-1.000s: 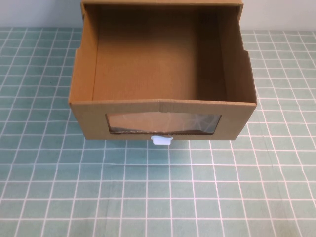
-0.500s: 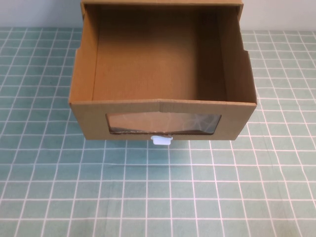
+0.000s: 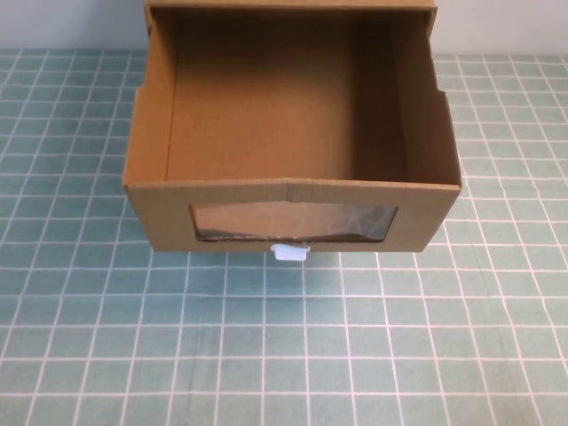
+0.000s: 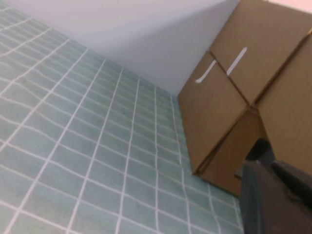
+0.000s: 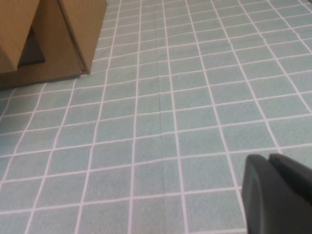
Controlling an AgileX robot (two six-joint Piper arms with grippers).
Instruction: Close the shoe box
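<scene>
The shoe box [image 3: 160, 213] is a brown cardboard drawer box in the middle of the high view. Its drawer is pulled out toward the near side and is empty inside. The front has a clear window [image 3: 293, 222] with a small white pull tab [image 3: 290, 252] just below it. Neither gripper shows in the high view. My left gripper [image 4: 269, 163] is shut and empty, off the box's left side [image 4: 219, 112]. My right gripper [image 5: 269, 158] is shut and empty above the mat, away from the box corner [image 5: 58, 34].
A green mat with a white grid [image 3: 284, 355] covers the table around the box. A pale wall [image 3: 71, 22] runs along the back. The box's outer sleeve [image 3: 293, 5] sits at the far edge.
</scene>
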